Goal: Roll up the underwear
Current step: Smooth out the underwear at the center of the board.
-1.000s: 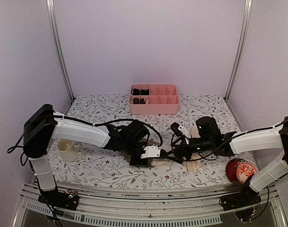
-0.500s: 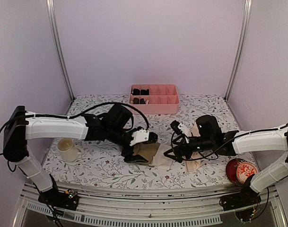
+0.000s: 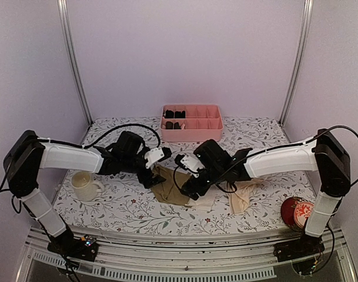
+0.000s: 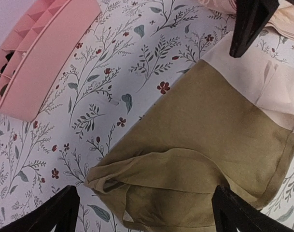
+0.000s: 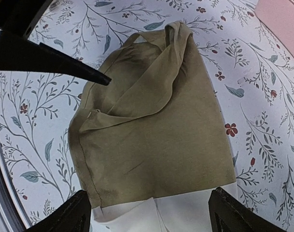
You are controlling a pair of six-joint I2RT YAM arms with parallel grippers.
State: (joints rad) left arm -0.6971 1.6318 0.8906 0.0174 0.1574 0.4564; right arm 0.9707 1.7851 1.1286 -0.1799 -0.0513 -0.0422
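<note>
The olive-brown underwear (image 3: 171,191) with a cream-white part lies flat on the floral table between the two arms. One edge is folded over (image 4: 185,164). My left gripper (image 3: 150,175) stands open at its far left end, jaws wide over the folded olive edge (image 4: 147,212), gripping nothing. My right gripper (image 3: 188,187) hangs open over the cream end (image 5: 154,215), also holding nothing. The pale peach-beige underwear (image 3: 240,198) lies to the right, behind the right arm.
A pink compartment tray (image 3: 190,134) with small black bundles (image 3: 174,114) stands at the back centre. A cream mug (image 3: 84,187) sits at the left. A red round tin (image 3: 300,212) is at the front right.
My left gripper opened, let go of the olive underwear and drew back to the left. The right arm swung left from the peach garment to over the olive one, which now lies spread out.
</note>
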